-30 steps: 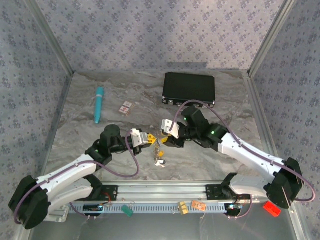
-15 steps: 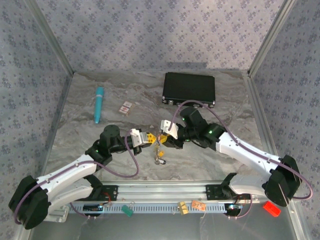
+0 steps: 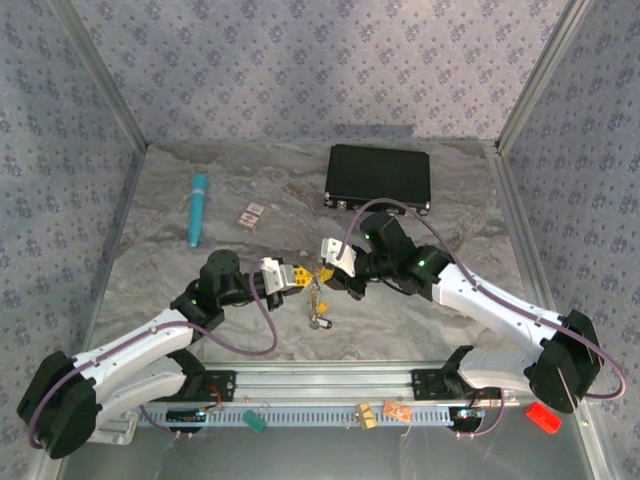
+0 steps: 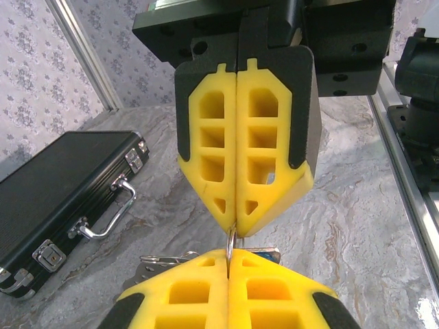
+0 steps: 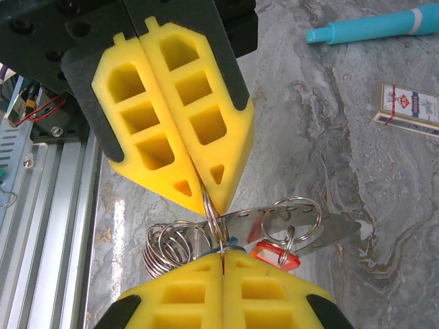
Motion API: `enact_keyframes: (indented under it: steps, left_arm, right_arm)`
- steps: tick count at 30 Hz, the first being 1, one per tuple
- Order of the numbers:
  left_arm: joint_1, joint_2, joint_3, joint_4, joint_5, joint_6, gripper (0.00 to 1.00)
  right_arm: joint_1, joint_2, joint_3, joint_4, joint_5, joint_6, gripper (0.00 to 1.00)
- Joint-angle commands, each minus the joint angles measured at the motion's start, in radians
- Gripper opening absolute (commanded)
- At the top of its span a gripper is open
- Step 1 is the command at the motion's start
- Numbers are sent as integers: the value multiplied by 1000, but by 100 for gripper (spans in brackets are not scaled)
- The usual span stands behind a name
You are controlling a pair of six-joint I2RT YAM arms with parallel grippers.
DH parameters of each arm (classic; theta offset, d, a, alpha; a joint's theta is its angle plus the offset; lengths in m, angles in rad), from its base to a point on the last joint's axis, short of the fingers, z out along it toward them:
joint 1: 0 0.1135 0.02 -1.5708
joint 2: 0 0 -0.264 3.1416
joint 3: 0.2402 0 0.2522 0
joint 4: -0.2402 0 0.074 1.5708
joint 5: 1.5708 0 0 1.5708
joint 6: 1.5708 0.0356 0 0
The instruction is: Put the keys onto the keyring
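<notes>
We pinch the keyring wire between left gripper and right gripper, both clamped tip to tip over the table | keys hang just beside it, blade crosswise to our fingers | both arms equally near

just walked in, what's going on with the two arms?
The left gripper and right gripper meet tip to tip, each shut on the thin wire keyring. Keys and small coiled rings bunch beside the pinch. Whether every key is threaded on is unclear.
</notes>
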Motion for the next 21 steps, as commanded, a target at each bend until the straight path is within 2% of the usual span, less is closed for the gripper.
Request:
enact_keyframes:
  steps: [1, 6, 10, 15, 21]
  left_arm:
    - [-6, -34, -3, 72, 49, -27, 0]
    - [-6, -34, 2, 115, 68, -54, 0]
    - [-6, -21, -3, 135, 63, -56, 0]
    - [-6, -6, -20, 152, 46, -66, 0]
    - [-7, 23, -37, 214, 42, -104, 0]
  right_arm:
    - [-9, 11, 27, -15, 14, 8, 0]
    - [-7, 66, 51, -46, 20, 13, 0]
    - [1, 62, 49, -2, 33, 30, 0]
    - [1, -31, -25, 88, 48, 26, 18]
    - [13, -58, -49, 107, -12, 9, 22]
